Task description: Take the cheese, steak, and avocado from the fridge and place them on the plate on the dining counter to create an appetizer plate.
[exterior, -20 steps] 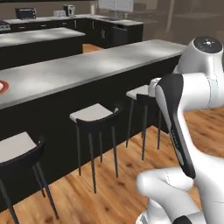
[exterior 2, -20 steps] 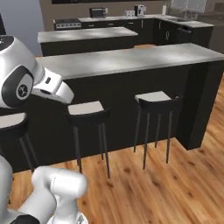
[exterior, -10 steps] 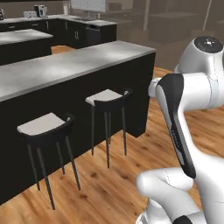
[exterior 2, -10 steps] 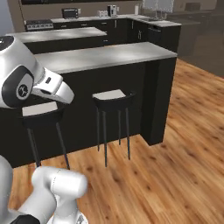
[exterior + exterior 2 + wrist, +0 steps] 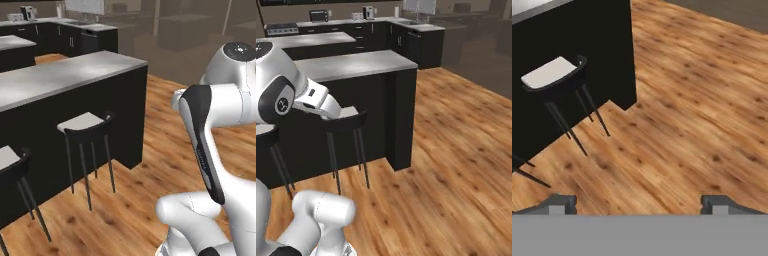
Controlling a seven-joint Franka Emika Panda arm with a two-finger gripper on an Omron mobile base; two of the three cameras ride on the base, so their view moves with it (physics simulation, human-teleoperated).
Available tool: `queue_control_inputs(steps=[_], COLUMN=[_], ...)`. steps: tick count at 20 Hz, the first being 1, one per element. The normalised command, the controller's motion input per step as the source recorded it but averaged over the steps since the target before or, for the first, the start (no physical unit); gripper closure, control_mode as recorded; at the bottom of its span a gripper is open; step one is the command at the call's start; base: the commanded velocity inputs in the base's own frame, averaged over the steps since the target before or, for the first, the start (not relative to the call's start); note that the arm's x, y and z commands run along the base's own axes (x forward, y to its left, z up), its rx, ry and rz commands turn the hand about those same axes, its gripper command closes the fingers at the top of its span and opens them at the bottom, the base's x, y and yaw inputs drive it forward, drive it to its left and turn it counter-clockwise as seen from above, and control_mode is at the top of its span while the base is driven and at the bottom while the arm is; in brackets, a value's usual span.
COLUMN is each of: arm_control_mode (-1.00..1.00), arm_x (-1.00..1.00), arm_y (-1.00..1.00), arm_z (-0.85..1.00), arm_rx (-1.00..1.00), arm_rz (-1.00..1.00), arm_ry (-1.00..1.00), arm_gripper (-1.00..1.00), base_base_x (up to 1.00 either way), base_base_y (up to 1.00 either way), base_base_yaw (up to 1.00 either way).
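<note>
My fingers [image 5: 639,202] stand wide apart and empty, aimed down at bare wooden floor [image 5: 697,115]. The dining worktop [image 5: 60,77] lies ahead and to my left, its end corner farther from me than its left part, its long axis running leftward past the stools [image 5: 86,131]. In my judgement the coming move is a drive toward the fridge, whose direction cannot be told from here. Cheese, steak, avocado and plate are likewise out of sight, the food's whereabouts unknown and the plate on the dining worktop, off to the left.
</note>
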Motion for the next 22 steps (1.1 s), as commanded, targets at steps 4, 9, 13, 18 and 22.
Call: queue_control_inputs(steps=[4,9,13,18,22], arm_control_mode=[1.00,1.00,1.00,1.00,1.00], arm_x=[0.00,0.00,0.00,0.00,0.00], arm_y=[0.00,0.00,0.00,0.00,0.00], arm_z=[0.00,0.00,0.00,0.00,0.00], arm_rx=[0.00,0.00,0.00,0.00,0.00], arm_rz=[0.00,0.00,0.00,0.00,0.00], arm_ry=[0.00,0.00,0.00,0.00,0.00], arm_gripper=[-1.00,-1.00,-1.00,-1.00,-1.00], base_base_x=[0.60,0.54,0.49,0.49,0.57], base_base_y=[-1.00,-1.00,-1.00,-1.00,-1.00], base_base_yaw=[0.09,0.25,0.34,0.35,0.35])
